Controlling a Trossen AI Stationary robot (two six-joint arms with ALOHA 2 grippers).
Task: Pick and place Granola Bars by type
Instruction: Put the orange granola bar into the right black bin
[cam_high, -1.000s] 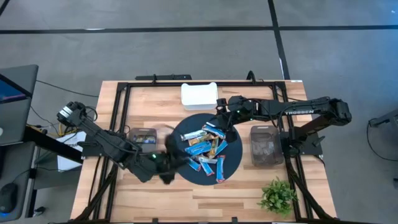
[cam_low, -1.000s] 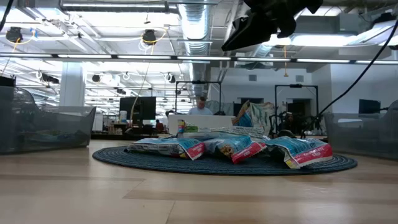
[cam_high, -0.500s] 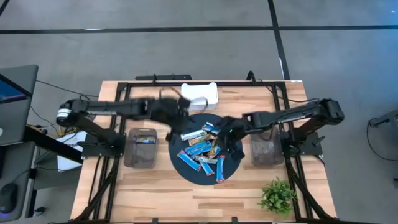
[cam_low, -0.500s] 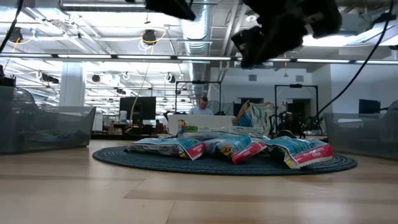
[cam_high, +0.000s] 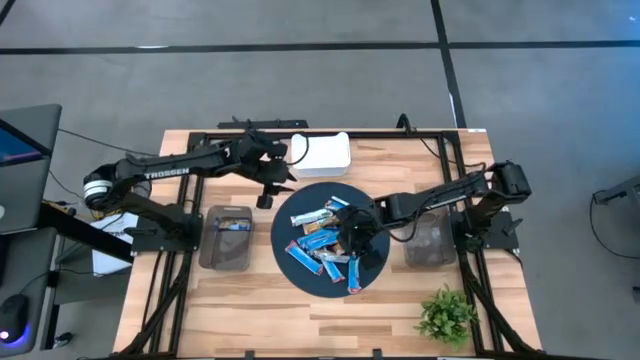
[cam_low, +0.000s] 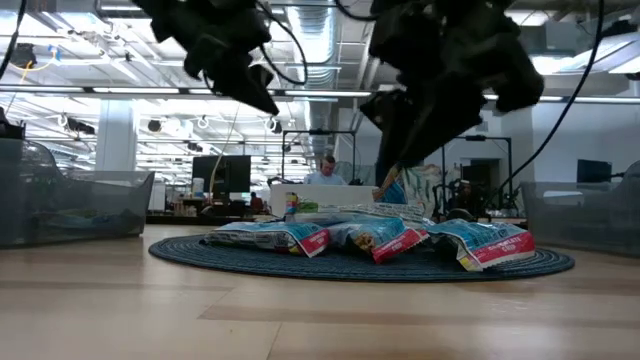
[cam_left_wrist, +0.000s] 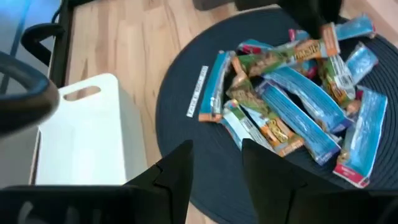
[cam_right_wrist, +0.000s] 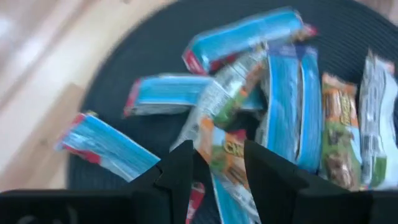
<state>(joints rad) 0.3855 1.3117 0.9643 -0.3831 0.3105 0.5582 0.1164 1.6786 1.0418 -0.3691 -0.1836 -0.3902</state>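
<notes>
The pick is judged to be just opening: the Granola Bars are heaped on a round dark mat at the middle of the tabletop, and none is held. The right gripper is poised over the heap with its fingers spread and empty; in its wrist view a tan-and-orange bar is framed between them. The left gripper is held above the mat's far-left rim, near a white tray at the far edge, its fingers likewise parted on nothing. Next, one bar must be singled out of the overlapping wrappers and pinched without dragging its neighbours. Two clear bins are set left and right of the mat, and a small plant at the near right corner. Beyond the table an open workshop with ceiling lights is seen.
</notes>
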